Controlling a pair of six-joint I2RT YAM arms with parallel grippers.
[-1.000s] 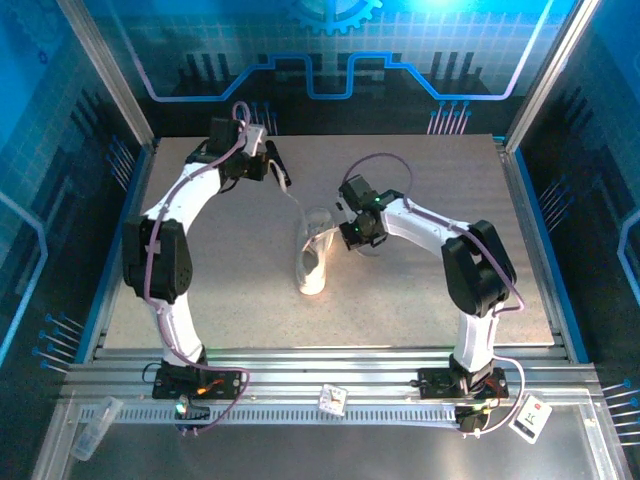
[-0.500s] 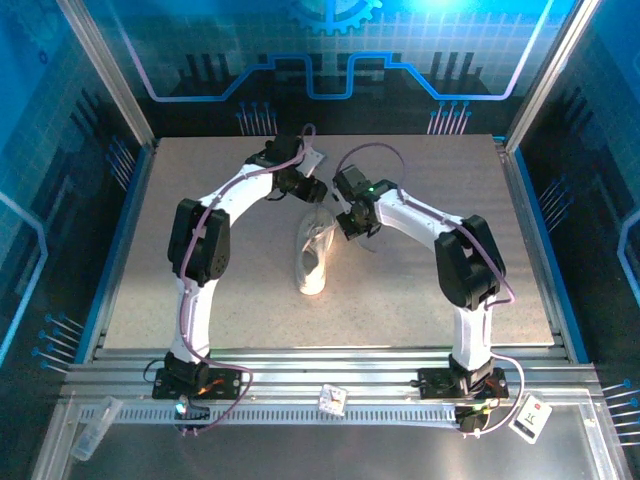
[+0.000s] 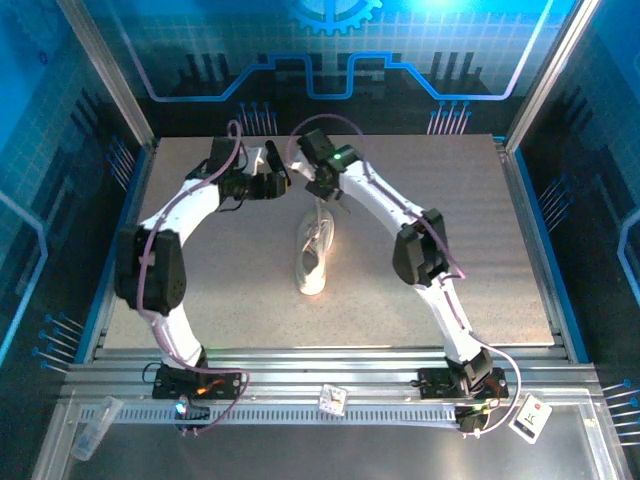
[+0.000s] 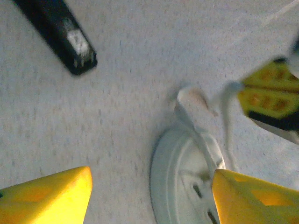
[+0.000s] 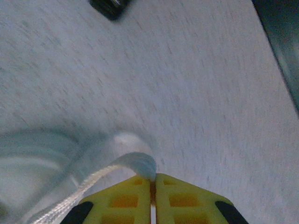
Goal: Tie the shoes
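- white sneaker (image 3: 314, 255): small, likely light and soft; would slide if tugged.
- lace (image 5: 133, 164): flat, limp; best gripped near its end.
- right gripper (image 5: 153, 181): pinching the lace.
- left gripper (image 4: 150, 175): spread, empty.

I see black bar (image 4: 58, 35) lying flat on speckled grey table (image 3: 500, 230); white card (image 3: 333, 399) on near rail.

Grey table (image 3: 200, 290) bears 1 sneaker (image 3: 315, 258), 1 black bar (image 4: 60, 35).
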